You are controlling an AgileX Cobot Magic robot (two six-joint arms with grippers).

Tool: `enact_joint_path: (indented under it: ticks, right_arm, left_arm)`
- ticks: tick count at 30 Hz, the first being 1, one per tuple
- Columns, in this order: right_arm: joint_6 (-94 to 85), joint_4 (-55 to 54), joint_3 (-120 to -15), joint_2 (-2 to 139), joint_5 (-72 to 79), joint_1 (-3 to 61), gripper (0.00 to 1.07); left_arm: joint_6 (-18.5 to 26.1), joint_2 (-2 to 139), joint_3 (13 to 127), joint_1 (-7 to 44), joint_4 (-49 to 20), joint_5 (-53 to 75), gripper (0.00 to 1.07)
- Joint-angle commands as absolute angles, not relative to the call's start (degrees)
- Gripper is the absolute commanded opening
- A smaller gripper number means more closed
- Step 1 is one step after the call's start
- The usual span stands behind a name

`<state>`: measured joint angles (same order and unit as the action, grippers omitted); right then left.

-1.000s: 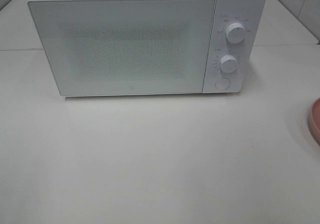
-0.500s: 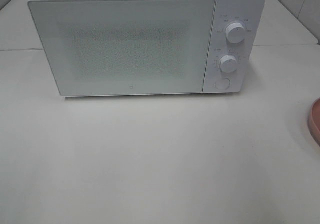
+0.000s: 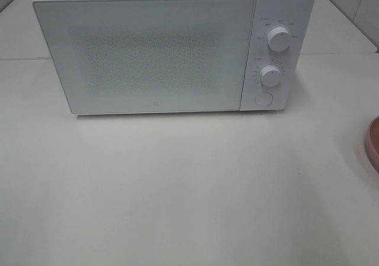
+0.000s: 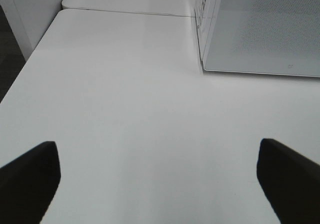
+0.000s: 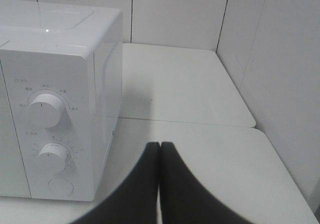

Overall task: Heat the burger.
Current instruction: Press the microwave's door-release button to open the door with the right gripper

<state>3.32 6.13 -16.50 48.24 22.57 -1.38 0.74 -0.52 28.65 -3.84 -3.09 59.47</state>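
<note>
We can't see the burger in any view. Only a sliver of the pinkish plate [image 3: 373, 143] shows at the table [image 3: 177, 189] edge on the right, so it's prob. there, off-frame. That's the right arm's side, well apart from the shut white microwave [image 3: 172, 47]. Our right gripper [image 5: 160, 146] has fingers pressed together w/ nothing held; the left gripper [image 4: 157, 149] is spread wide & empty.
</note>
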Motion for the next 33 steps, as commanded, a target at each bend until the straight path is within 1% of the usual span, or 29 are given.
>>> enact_joint_path:
  ticks: [1,7,13,17,21,23,24,27,29,30,32,33]
  right_arm:
    - [4.4,8.0,-16.3,53.1,27.4,-1.3,0.00]
    - [8.7,11.8,-16.3,59.0,30.4,-1.3,0.00]
    - [10.5,11.9,-16.3,61.3,30.9,-1.3,0.00]
    - [10.5,11.7,-16.3,63.8,35.9,-1.3,0.00]
    - [10.7,11.7,-16.3,65.7,37.1,-1.3,0.00]
    - [15.2,11.9,-16.3,68.2,37.3,-1.3,0.00]
    - [21.5,13.1,-16.3,70.0,38.3,-0.9,0.00]
    - [24.1,13.2,-16.3,70.7,39.1,-0.1,0.00]
    - [31.0,11.9,-16.5,73.5,41.7,4.8,0.00]
    - [31.0,11.9,-16.5,73.5,41.7,4.8,0.00]
    - [34.3,1.4,-16.7,78.9,42.6,13.3,0.00]
    - [34.3,1.4,-16.7,78.9,42.6,13.3,0.00]
  left_arm:
    - [0.8,-1.5,28.5,-3.8,-3.3,59.4,1.02]
    - [0.8,-1.5,28.5,-3.8,-3.3,59.4,1.02]
    - [0.8,-1.5,28.5,-3.8,-3.3,59.4,1.02]
    - [0.8,-1.5,28.5,-3.8,-3.3,59.4,1.02]
    - [0.8,-1.5,28.5,-3.8,-3.3,59.4,1.02]
    - [0.8,-1.5,28.5,-3.8,-3.3,59.4,1.02]
    - [0.8,-1.5,28.5,-3.8,-3.3,59.4,1.02]
    - [0.8,-1.5,28.5,-3.8,-3.3,59.4,1.02]
    - [0.8,-1.5,28.5,-3.8,-3.3,59.4,1.02]
    - [0.8,-1.5,28.5,-3.8,-3.3,59.4,1.02]
    - [0.7,-1.5,28.5,-3.8,-3.3,59.4,1.02]
    - [0.7,-1.5,28.5,-3.8,-3.3,59.4,1.02]
